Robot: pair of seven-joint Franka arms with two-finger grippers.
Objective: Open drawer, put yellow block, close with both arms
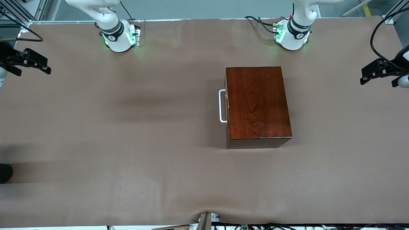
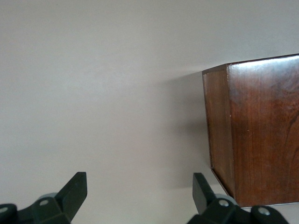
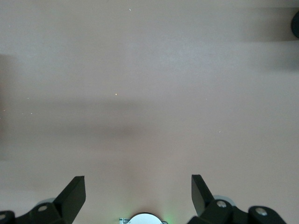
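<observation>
Nearest the front camera we have bare table (image 1: 127,179), then the wooden drawer box (image 1: 258,103) standing shut, its white handle (image 1: 221,106) facing the right arm's end; no yellow block shows anywhere, so it is either inside already or out of view. That fits both a drawer never opened and one closed again with the block in it, so we can't call the step or name a next move. Left gripper (image 2: 140,198) and right gripper (image 3: 138,196) both wait over the table's two ends, fingers spread wide, holding nothing.
</observation>
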